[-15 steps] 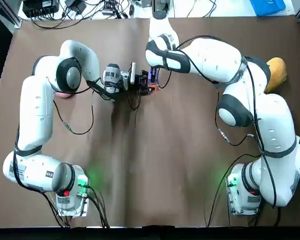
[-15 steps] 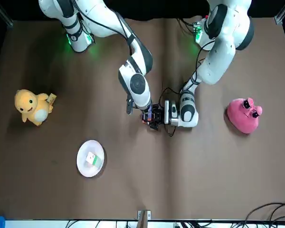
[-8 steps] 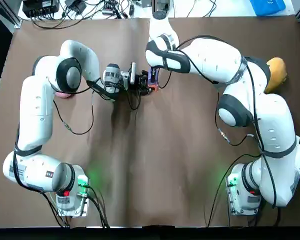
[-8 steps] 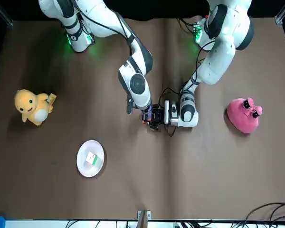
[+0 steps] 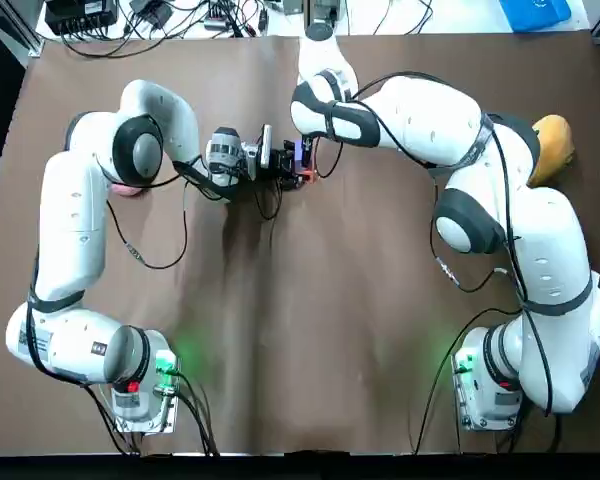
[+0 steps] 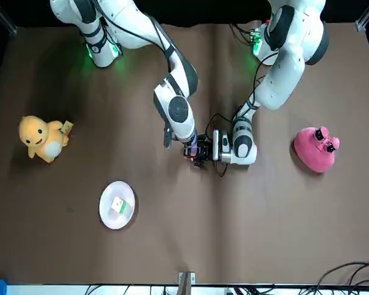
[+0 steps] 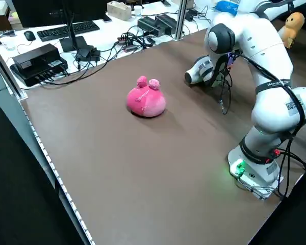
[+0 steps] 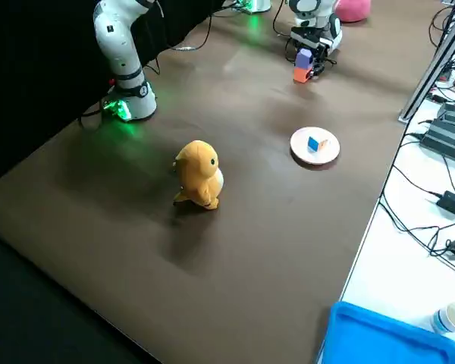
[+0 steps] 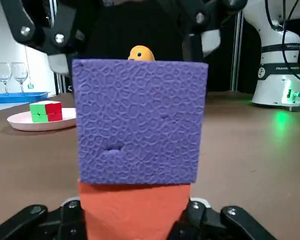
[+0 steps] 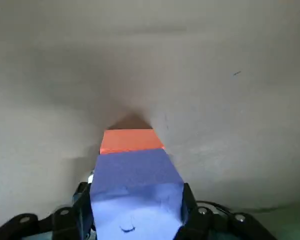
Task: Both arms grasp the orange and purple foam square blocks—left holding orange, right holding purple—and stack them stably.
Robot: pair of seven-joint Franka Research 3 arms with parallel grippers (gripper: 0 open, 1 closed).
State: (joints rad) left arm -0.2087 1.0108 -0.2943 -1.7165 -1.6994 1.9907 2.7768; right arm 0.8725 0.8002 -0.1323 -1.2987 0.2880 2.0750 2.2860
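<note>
Stacking step: the purple foam square block is sitting on top of the orange foam square block, faces touching and sides looking nearly flush. I am judging the placing as done and the release as the part now coming up.
Stack place: the pair is standing on the brown counter, in its far half and about midway between the left and right edges.
Left tool: it is lying low and level, reaching in from the left-edge side, with its fingers clamping the orange block.
Right tool: it is hanging over the stack from above, with its fingers clamping the sides of the purple block.
Next move: this is calling for the right tool to part its fingers without sideways drag and rise straight up while the left tool is bracing the base. The left tool would then be parting and backing out level.
Risk: the foam is likely springing back when unclamped, so a fast release may be nudging the top block off square.
Edges: the stack is standing well apart from every counter edge, so tipping matters more than falling off.
Open room: bare counter is lying all round the stack. The pink plush toy is sitting toward the left edge, along the left arm's way back. The yellow plush toy and the white plate with a small coloured cube are sitting on the right side, well apart.
</note>
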